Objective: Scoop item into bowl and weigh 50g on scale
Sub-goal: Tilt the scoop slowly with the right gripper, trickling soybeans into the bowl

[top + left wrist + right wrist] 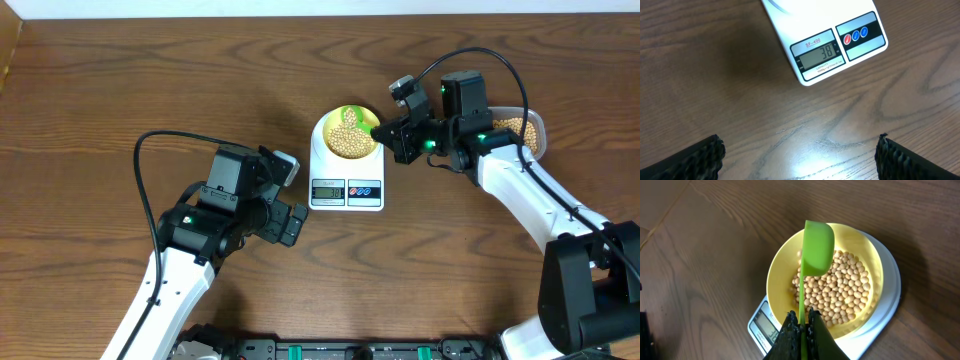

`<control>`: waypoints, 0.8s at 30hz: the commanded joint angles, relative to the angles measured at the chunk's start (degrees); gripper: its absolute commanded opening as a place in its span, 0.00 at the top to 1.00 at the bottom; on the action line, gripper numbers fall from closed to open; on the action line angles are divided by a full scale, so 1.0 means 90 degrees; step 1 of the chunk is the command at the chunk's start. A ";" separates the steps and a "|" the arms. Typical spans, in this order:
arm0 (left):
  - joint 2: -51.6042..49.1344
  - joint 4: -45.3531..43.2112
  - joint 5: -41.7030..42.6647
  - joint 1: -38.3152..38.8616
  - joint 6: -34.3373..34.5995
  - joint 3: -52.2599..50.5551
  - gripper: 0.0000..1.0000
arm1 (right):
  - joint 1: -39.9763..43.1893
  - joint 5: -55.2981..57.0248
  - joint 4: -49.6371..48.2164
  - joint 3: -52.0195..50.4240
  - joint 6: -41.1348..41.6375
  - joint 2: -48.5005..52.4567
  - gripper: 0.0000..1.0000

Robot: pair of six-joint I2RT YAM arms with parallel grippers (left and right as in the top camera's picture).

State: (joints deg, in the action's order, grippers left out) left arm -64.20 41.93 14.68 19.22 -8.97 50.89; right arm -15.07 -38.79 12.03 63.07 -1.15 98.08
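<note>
The right pincer (801, 322), at the bottom middle of its wrist view, was clamped tight on the handle of a green scoop (817, 247). The scoop's cup reached up beyond the fingertips and hung over the yellow bowl (779, 272), above the beans (840, 292) heaped inside. The bowl sat on the white scale (891, 297), in the upper middle of the overhead view. The left pincer (800, 155) stood spread wide and empty over the table (715, 75), just left of the scale's display, which read 38.
</note>
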 commanded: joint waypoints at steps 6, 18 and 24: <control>-0.0012 -0.0005 -0.0041 -0.0027 0.0027 -0.0005 0.02 | -0.0005 0.0262 0.0136 -0.0007 -0.0291 -0.0124 0.99; -0.0012 -0.0005 -0.0041 -0.0027 0.0027 -0.0005 0.02 | -0.0005 0.0272 0.0260 0.0083 -0.0291 -0.0126 0.99; -0.0012 -0.0005 -0.0041 -0.0027 0.0024 -0.0005 0.02 | -0.0002 0.0274 0.0379 0.0085 -0.0629 -0.0126 0.99</control>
State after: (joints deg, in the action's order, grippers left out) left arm -64.20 41.93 14.68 19.22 -8.97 50.89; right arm -15.07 -36.18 15.29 63.07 -4.10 98.08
